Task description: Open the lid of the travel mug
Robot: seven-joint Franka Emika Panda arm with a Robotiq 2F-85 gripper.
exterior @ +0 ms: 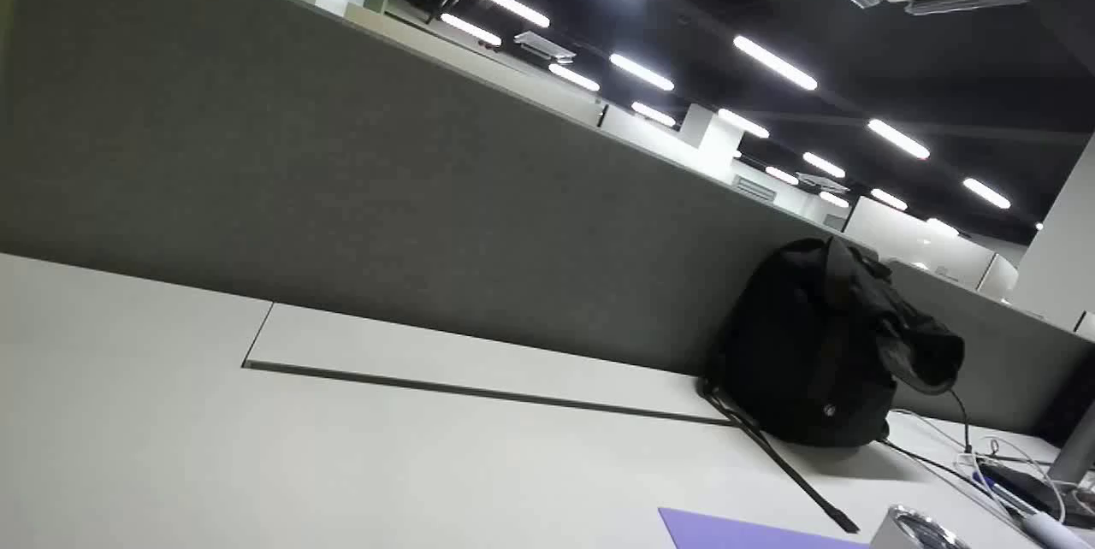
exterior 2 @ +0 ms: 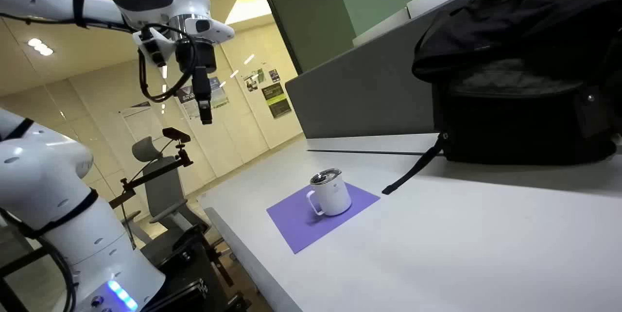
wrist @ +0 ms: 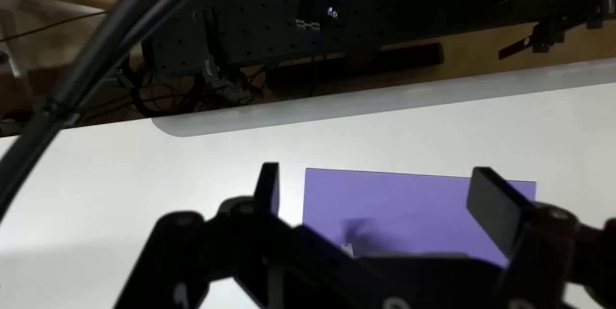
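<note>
A white travel mug (exterior 2: 332, 199) with a handle stands upright on a purple mat (exterior 2: 291, 222) in an exterior view. Its lid (exterior 2: 326, 176), clear or shiny with dark parts, sits on top; the lid's slider position is too small to tell. Only the mug's top (exterior: 915, 529) shows at the bottom edge in an exterior view. In the wrist view a small white bit of the mug (wrist: 347, 250) shows beside its shadow; the gripper body hides the rest. My gripper (exterior 2: 206, 118) points down, well above the table and apart from the mug. In the wrist view its fingers (wrist: 375, 172) are wide apart and empty.
A black backpack (exterior 2: 515, 122) stands on the white table (exterior 2: 437, 249) against a grey partition (exterior 2: 364, 93). Its strap (exterior 2: 413, 168) lies toward the mat. Cables (exterior: 984, 463) lie beyond the backpack. The table's front edge (wrist: 385, 99) crosses the wrist view.
</note>
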